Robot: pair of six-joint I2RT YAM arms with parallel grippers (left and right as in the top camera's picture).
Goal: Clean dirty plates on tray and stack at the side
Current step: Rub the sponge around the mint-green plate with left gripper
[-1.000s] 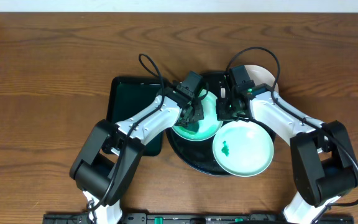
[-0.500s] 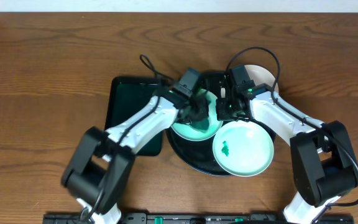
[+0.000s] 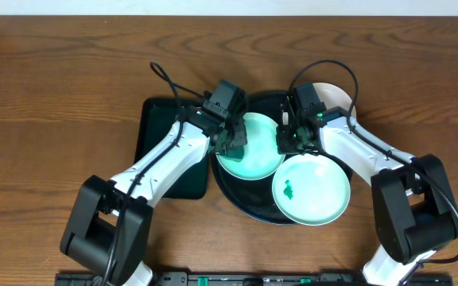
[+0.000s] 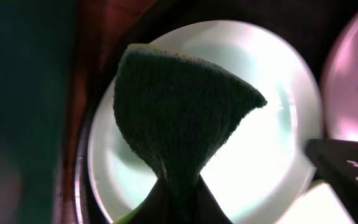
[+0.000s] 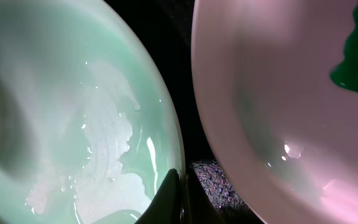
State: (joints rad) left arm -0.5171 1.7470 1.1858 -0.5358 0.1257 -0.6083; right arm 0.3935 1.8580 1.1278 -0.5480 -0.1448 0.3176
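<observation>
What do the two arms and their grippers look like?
The left arm and the right arm have white links with bulky black joints. A thin black cable loops above each wrist. The left gripper and the right gripper are black; a small green light glows on the right wrist.

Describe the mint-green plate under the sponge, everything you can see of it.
The mint-green plate is round, shallow and glossy, with wet streaks and no smear showing. It lies on the left of the black tray, its rim close to the smeared plate. The right gripper pinches its right rim; the left gripper holds a dark green sponge over its left side.
</observation>
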